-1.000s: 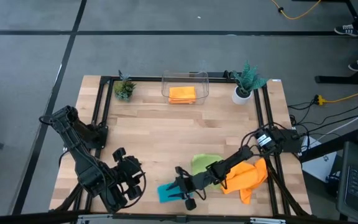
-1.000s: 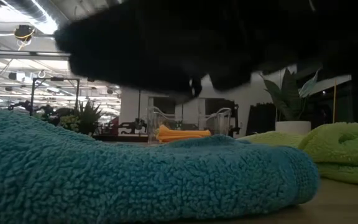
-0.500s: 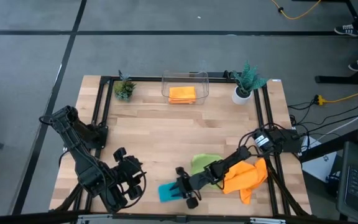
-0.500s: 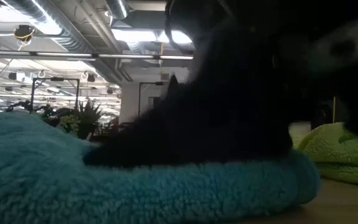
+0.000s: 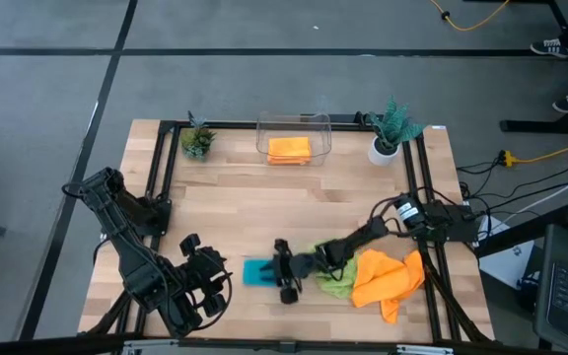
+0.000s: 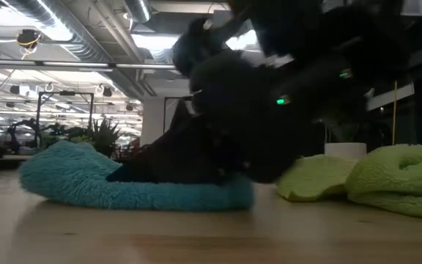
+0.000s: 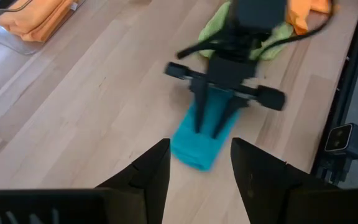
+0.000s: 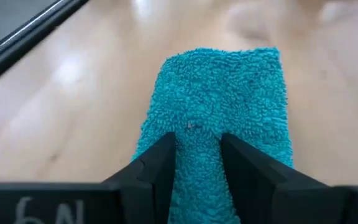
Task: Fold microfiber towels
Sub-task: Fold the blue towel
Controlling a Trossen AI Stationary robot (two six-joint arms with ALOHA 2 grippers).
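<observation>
1. High view: right gripper low over table near front edge, fingers laid across folded teal towel.
2. Right wrist view: 2 dark fingers pressed down on teal towel, narrow gap between, pile bulging up through gap; jaws part-closed, cannot tell whether pinching or only pressing.
3. Left wrist view: same teal towel flat on wood, right gripper on top.
4. Low view: teal towel lying flat, dark gripper body on its right half.
5. Lime green towel crumpled just to the right of right gripper, partly under right arm; loose orange towel bunched beside it near right front edge.
6. Folded orange towel inside clear bin at back middle.
7. Left gripper parked at left front corner, jaws apart, holding nothing, near teal towel, not touching.
</observation>
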